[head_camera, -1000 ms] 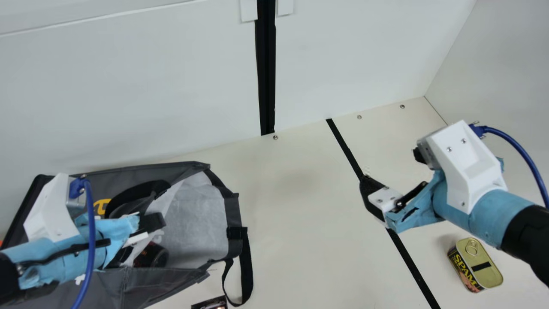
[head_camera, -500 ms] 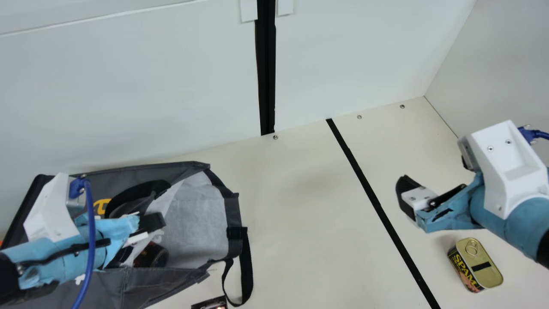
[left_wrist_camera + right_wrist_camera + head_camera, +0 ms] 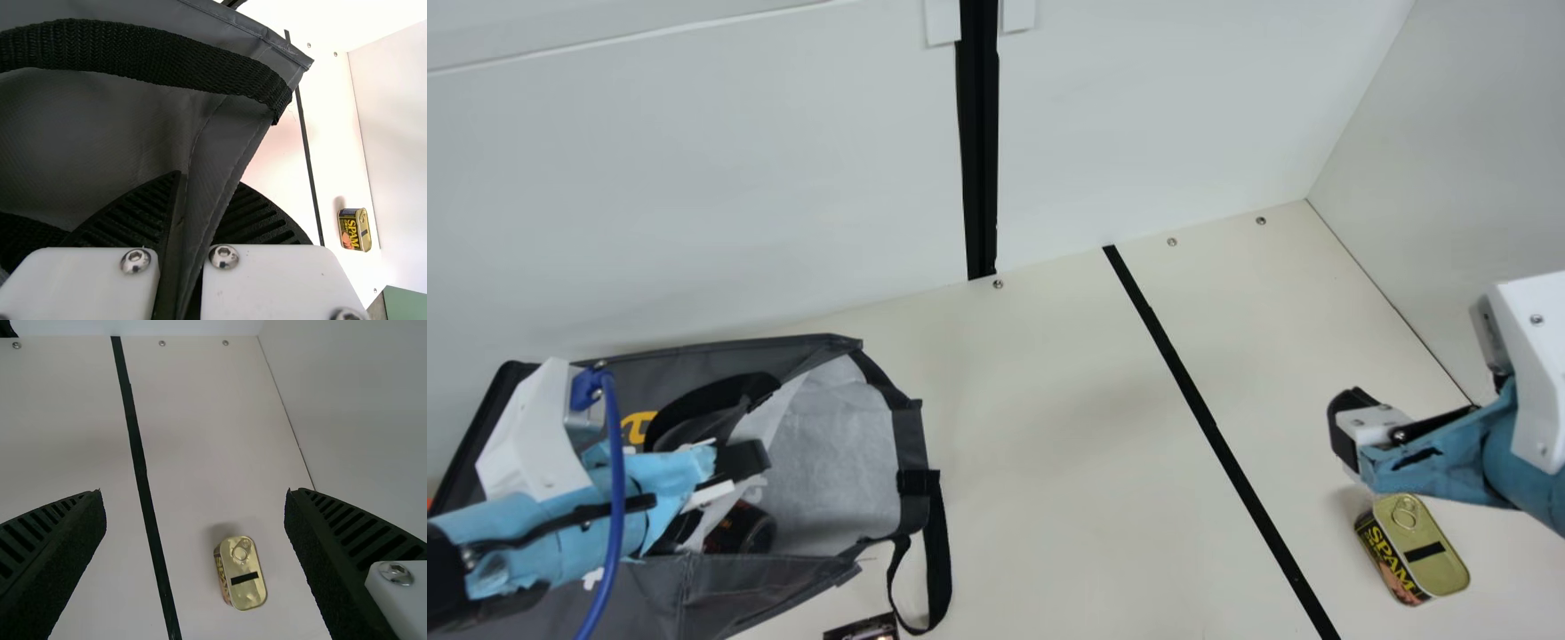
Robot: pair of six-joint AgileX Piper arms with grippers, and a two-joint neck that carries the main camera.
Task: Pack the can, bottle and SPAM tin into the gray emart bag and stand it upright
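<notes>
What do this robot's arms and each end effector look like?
The left arm and right arm wear pale blue wrapping and white housings; the left has a blue cable. The left end effector and right one have ribbed black fingers and white plates.

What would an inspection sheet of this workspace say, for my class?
Surface: cream table, black stripe
Job's things: gray bag on its side, mouth open; dark round item inside; SPAM tin on the table
Clutter: dark item cut off at main view's lower edge, identity unclear
Grippers: left gripper, jaws shut on bag fabric; right gripper, jaws open, holding nothing
Cables: blue cable, main view's left
Surroundings: pale walls
</notes>
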